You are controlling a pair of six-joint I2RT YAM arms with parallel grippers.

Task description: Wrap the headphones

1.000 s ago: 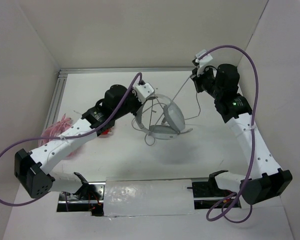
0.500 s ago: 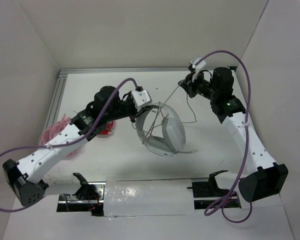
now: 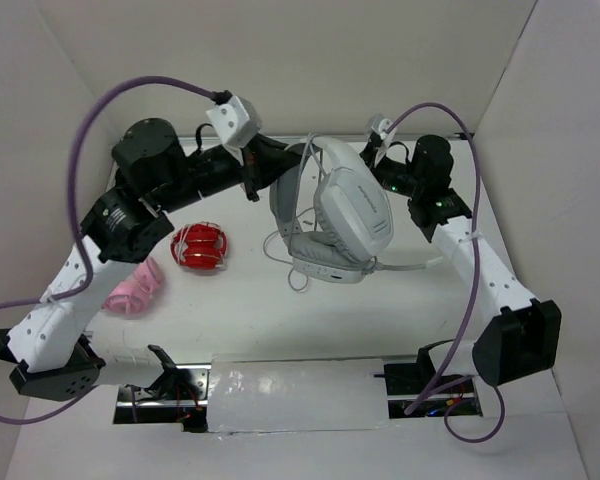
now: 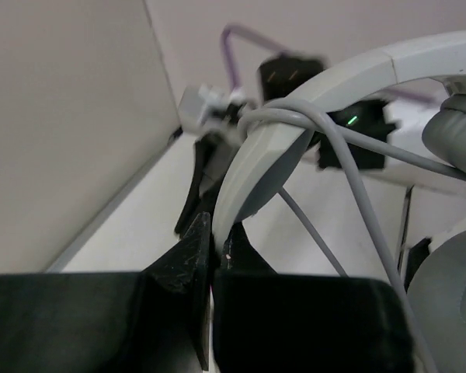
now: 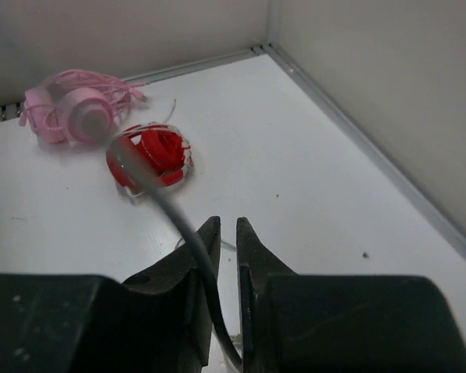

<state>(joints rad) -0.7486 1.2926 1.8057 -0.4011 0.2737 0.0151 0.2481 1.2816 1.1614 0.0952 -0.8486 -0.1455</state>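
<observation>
The white and light-grey headphones (image 3: 352, 215) hang in the air above the table's middle, ear cups down. My left gripper (image 3: 263, 168) is shut on the headband (image 4: 311, 93) near its end; in the left wrist view the gripper (image 4: 220, 225) pinches the band's edge. The thin cable (image 4: 357, 179) loops over the headband. My right gripper (image 3: 378, 155) is just behind the headphones, at the back right. In the right wrist view the gripper (image 5: 227, 225) is shut on the cable (image 5: 179, 217), which runs out between the fingers. The boom mic (image 3: 410, 267) sticks out to the right.
A red rounded object (image 3: 200, 247) and a pink object (image 3: 135, 285) lie on the table at the left; both show in the right wrist view, red (image 5: 151, 151) and pink (image 5: 70, 109). White walls enclose three sides. A white covered panel (image 3: 295, 395) lies at the near edge.
My left arm has carried the headphones up and back. My right gripper has moved left, close to the headphones. The red object is now uncovered.
</observation>
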